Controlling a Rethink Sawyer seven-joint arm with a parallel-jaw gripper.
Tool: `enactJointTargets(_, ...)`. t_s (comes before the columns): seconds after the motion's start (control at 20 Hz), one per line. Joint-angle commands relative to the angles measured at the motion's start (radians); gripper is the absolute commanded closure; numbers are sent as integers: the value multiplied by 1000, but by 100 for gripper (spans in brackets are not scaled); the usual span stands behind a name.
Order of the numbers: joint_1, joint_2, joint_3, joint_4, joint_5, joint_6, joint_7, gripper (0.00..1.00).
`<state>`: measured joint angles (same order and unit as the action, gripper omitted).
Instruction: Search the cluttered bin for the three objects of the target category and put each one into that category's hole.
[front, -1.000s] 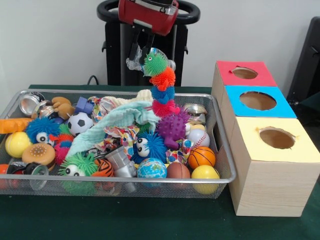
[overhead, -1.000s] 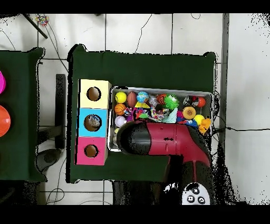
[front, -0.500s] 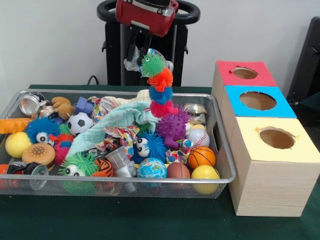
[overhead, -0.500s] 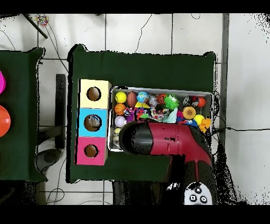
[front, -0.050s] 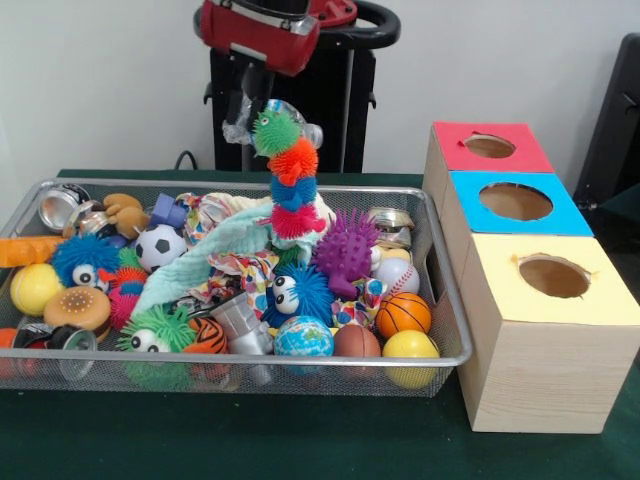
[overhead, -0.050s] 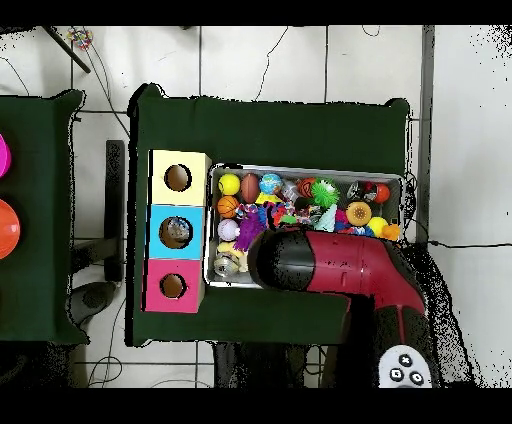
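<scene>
My gripper hangs over the back middle of the wire bin, shut on a clear plastic object with a spiky caterpillar toy hanging from it. The toy dangles upright in green, orange, blue and pink segments. Its pink end sits just above the teal cloth; I cannot tell if they touch. The clear plastic object is held between the fingers. Three boxes with round holes stand to the right: red, blue, yellow. In the overhead view the red arm hides the gripper and the toy.
The bin is packed with a purple spiky ball, blue fuzzy creatures, a basketball, a soccer ball, metal cans and more. Overhead, the boxes sit just left of the bin.
The arm has carried the hanging caterpillar leftward in the front view, away from the boxes, and slightly lower. Overhead, the arm shifted right, uncovering the bin's left end.
</scene>
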<state>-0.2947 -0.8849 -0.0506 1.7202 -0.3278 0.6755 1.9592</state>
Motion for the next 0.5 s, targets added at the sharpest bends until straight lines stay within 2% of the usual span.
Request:
enactJointTargets(0.05,-48,13,81,29,-73,-44,-110,100)
enactJointTargets(0.5,-49,90,94,10,-93,-99,-49,100)
